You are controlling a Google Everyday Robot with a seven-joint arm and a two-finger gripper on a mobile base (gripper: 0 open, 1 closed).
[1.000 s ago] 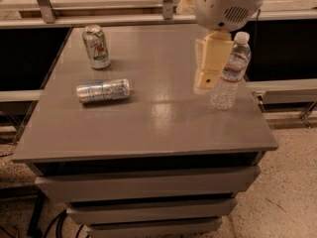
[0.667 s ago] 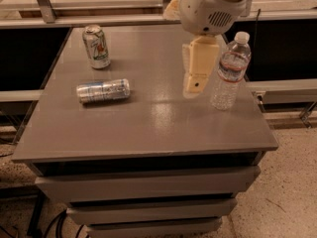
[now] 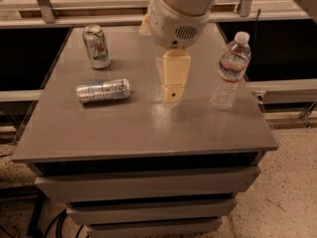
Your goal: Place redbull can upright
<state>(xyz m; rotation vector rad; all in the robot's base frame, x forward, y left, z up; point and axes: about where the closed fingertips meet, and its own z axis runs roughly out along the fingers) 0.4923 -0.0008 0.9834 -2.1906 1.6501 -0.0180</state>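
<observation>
The redbull can point(image 3: 103, 90) lies on its side on the left part of the grey table point(image 3: 148, 128), silver with blue patches, its long axis running left to right. My gripper point(image 3: 173, 88) hangs from the white arm over the middle of the table, to the right of the can and clear of it. Its cream fingers point down toward the tabletop and hold nothing.
A white-and-green 7UP can point(image 3: 96, 46) stands upright at the back left, behind the redbull can. A clear plastic water bottle point(image 3: 230, 72) stands upright at the right. The table's front edge drops to drawers below.
My arm and gripper have moved left, from beside the water bottle to the middle of the table, closer to the lying can. The cans and bottle have not moved.
</observation>
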